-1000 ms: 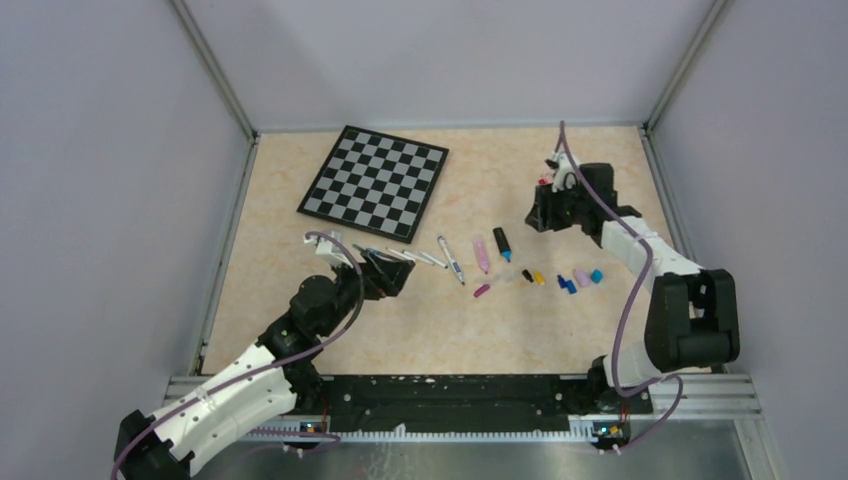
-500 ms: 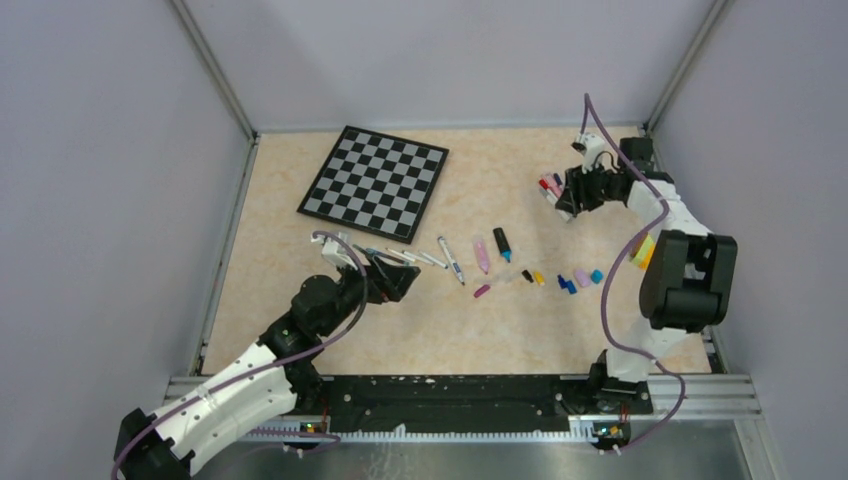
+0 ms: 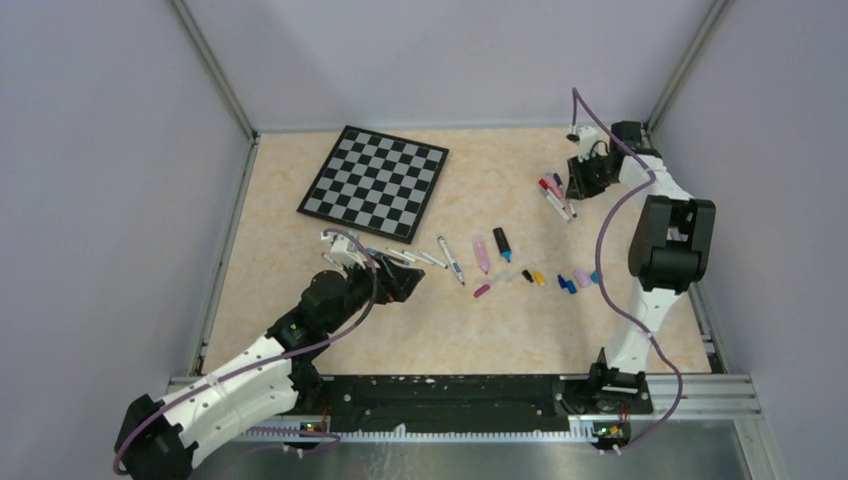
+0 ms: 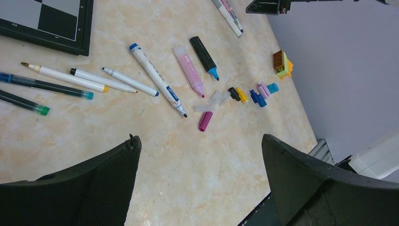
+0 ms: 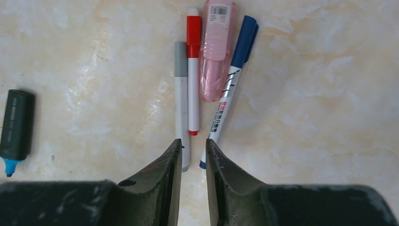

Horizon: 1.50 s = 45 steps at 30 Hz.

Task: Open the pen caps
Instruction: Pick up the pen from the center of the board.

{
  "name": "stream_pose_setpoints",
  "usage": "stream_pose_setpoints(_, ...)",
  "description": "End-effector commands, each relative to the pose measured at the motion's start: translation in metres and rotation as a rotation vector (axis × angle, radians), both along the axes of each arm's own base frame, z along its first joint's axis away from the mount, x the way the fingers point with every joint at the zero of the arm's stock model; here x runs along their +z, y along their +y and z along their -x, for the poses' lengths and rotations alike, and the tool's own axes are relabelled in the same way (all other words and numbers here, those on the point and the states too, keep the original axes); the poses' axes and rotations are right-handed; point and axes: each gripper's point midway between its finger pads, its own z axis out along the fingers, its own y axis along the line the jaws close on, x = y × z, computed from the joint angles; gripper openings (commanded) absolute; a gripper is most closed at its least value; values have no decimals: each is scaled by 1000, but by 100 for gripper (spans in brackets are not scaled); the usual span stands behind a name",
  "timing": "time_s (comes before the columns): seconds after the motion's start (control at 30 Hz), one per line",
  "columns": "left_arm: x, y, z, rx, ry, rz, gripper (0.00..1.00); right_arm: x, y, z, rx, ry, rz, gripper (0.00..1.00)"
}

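Four capped pens lie side by side below my right gripper (image 5: 194, 143): a grey-capped one (image 5: 180, 94), a red-capped one (image 5: 193, 70), a pink highlighter (image 5: 217, 47) and a blue-capped one (image 5: 235, 80). The jaws stand almost together with nothing between them, their tips just short of the pens' near ends. In the top view this gripper (image 3: 575, 190) is at the far right beside these pens (image 3: 552, 192). My left gripper (image 4: 200, 139) is wide open and empty over bare table. Uncapped pens (image 4: 155, 80) and loose caps, purple (image 4: 205, 121), black and yellow (image 4: 237, 94), blue (image 4: 258, 98), lie beyond it.
A black-and-white chessboard (image 3: 375, 183) lies at the back left. A yellow-orange block (image 4: 281, 63) sits near the right wall. A black highlighter with a blue tip (image 5: 16, 125) lies left of the right gripper. The enclosure walls stand close to the right arm.
My right arm has swung back and to the right, and its gripper now hangs over the capped pens. My left gripper has shifted slightly and stayed open.
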Motion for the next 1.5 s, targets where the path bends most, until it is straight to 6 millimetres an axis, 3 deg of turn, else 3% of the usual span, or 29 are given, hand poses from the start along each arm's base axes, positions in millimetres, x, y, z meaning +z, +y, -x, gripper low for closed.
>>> stream_pose_setpoints(0.0, 13, -3, -5, -4, -50, 16, 99, -3, -14, -17, -51, 11, 54, 23)
stream_pose_setpoints(0.37, 8, -3, -9, 8, -43, 0, 99, -30, -22, -33, -85, 52, 97, 26)
stream_pose_setpoints(0.7, 7, -3, -13, 9, -40, -6, 99, -47, -18, -36, -82, 84, 124, 26)
stream_pose_setpoints(0.87, 6, -3, -13, 8, -39, -11, 99, -59, -28, -34, -101, 105, 201, 22)
stream_pose_setpoints(1.13, 6, -4, -13, 0, -38, -8, 99, -71, -40, -29, -101, 137, 287, 6)
stream_pose_setpoints(1.27, 6, -5, -12, -7, -34, -1, 99, -62, -36, -32, -112, 110, 250, 0)
stream_pose_setpoints(1.47, 8, -6, -10, -16, -27, 19, 99, -9, -27, -47, -155, -48, 147, 0)
